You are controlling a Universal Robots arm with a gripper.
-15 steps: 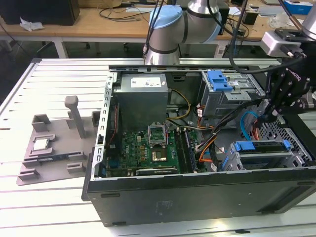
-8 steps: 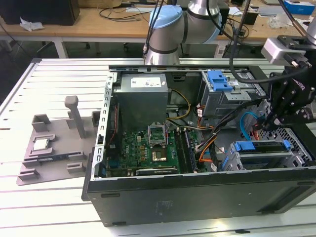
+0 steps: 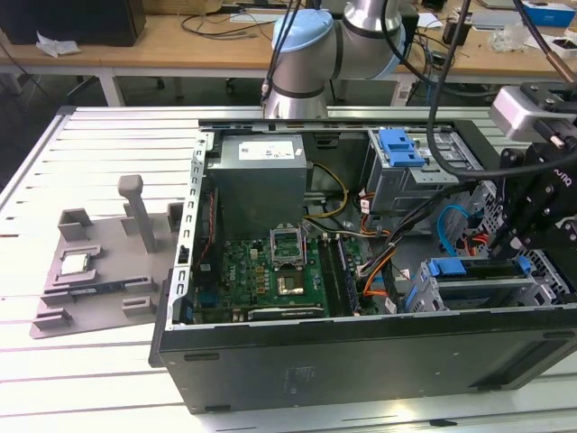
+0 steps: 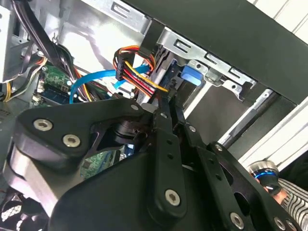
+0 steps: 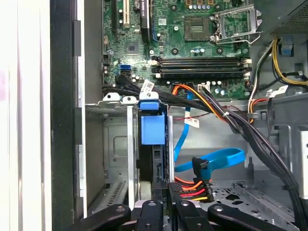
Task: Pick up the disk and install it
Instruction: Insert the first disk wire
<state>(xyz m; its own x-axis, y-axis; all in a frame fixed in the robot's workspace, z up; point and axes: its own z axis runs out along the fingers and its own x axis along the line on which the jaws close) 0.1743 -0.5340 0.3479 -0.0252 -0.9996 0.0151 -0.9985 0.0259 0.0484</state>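
The disk (image 3: 478,271) sits edge-up in the lower drive cage of the open computer case (image 3: 361,352), at the exterior view's right. Its blue carrier tab (image 5: 153,130) shows at the far end of the slot in the first wrist view, and the same blue tab (image 4: 191,74) shows against the silver cage in the second wrist view. My gripper (image 3: 520,245) hangs over the cage's right end. Its black fingers (image 4: 163,125) lie close together, the gripper (image 4: 168,98) shut, the tips at the disk's near end. I cannot tell whether they pinch it. The gripper (image 5: 166,204) shows beside a power plug.
A bare blue caddy (image 3: 401,147) sits in the upper cage. Orange, red and black cables (image 5: 207,103) and a blue flat cable (image 5: 216,159) run beside the slot. The motherboard (image 3: 270,271) and power supply (image 3: 260,171) lie left of it. Outside, a grey fixture (image 3: 99,271) holds a square chip (image 3: 74,263).
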